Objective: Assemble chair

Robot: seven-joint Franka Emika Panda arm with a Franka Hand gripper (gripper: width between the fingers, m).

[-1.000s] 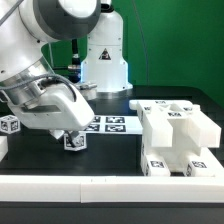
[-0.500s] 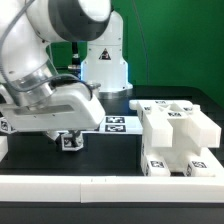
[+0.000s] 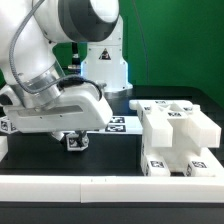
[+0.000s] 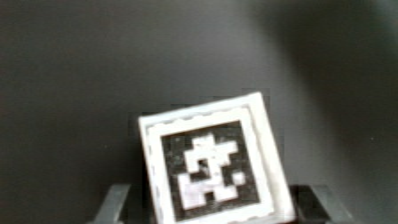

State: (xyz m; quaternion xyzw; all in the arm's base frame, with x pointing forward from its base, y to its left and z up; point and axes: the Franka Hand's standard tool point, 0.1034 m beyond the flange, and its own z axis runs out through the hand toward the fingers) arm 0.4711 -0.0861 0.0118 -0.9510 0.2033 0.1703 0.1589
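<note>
Clamping a small tagged peg, part-closed pincer hangs low over surface. Next, likely: set it down close to where it is now.

Exterior view looks across the table; wrist view closely frames the shared tagged block.

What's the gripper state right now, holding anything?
Gripper: closed on a small tagged white chair piece, which sits pinched between its two sides in the wrist view.
</note>
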